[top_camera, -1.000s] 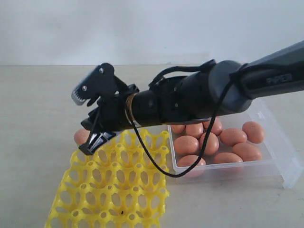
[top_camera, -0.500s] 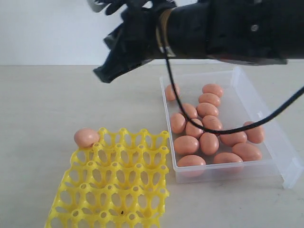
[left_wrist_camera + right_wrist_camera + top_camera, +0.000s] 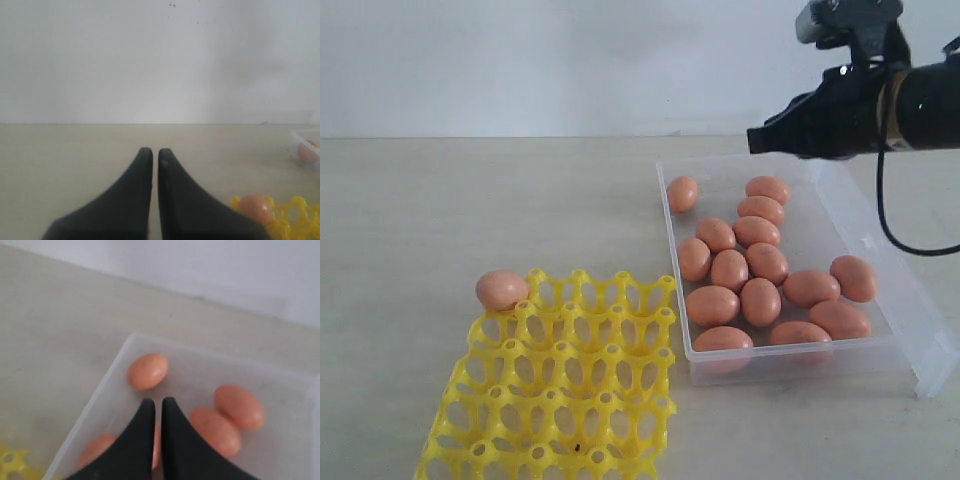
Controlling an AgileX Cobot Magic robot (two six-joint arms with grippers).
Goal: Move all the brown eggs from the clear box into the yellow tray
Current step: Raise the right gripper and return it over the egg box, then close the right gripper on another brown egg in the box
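Several brown eggs (image 3: 730,270) lie in the clear box (image 3: 790,366) on the right. One more brown egg (image 3: 502,290) sits at the far left corner of the yellow tray (image 3: 560,400). My right gripper (image 3: 756,140) hangs above the box's far end, shut and holding nothing. In the right wrist view its tips (image 3: 157,402) hover over the inside of the box near several eggs. My left gripper (image 3: 151,152) is shut and empty well above the table; the tray's egg (image 3: 256,209) lies beside it. The exterior view does not show the left gripper.
The box's clear flap (image 3: 920,310) lies folded out along its right side. A black cable (image 3: 895,235) loops down from the right arm over the box. A pale wall stands behind the beige table (image 3: 470,200).
The right arm left an egg at the tray's far left corner, rose, and swung right to above the box's far end. Its jaws, open at the tray, now stand shut.
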